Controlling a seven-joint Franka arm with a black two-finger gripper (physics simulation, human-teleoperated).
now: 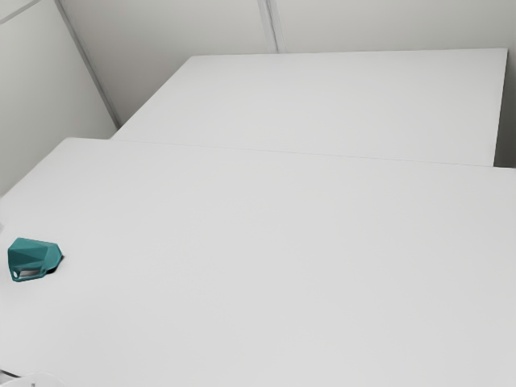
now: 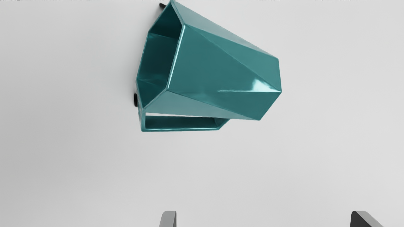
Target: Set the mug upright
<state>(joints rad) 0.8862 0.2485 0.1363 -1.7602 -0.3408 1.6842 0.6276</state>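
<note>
Wrist view: mug (image 2: 217, 69) beyond parted jaws

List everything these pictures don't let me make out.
Mug, underside: wrist view, hidden by its own body.
Pincer beyond its fingertips: wrist view, cut off by bottom edge.
Dark patches by the rim: wrist view, too small.
Pale shape: exterior view, cut off by bottom edge.

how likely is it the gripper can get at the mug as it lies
Probably yes: the gripper stands open, and the mug lies on its side just ahead of it, with nothing covering it.
</note>
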